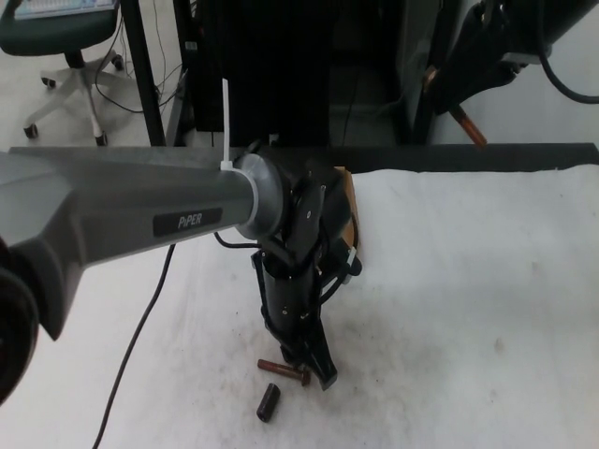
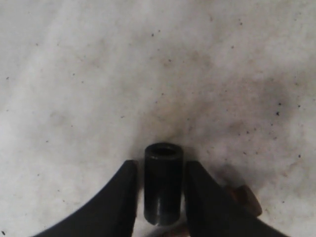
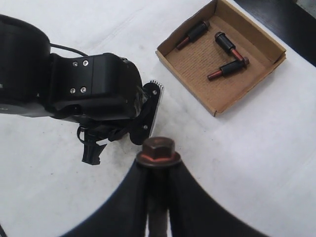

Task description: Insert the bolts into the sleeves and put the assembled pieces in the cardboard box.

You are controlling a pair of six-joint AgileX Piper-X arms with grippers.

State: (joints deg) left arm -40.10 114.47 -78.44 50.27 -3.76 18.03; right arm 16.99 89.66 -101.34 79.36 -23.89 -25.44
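Released left hand [image 2: 162,167] straddles a sleeve [image 2: 163,187] on the counter [image 2: 98,74].
Its fingers flank the sleeve, whose long axis runs between them, bore facing away; the right hand [image 3: 158,167], higher up, clenches a bolt [image 3: 158,150] by its shaft.

Three assembled pieces [image 3: 193,33], one cardboard box [image 3: 197,66], one loose sleeve [image 2: 163,185], two bolts [image 1: 284,370] (one bolt [image 3: 158,151] gripped).
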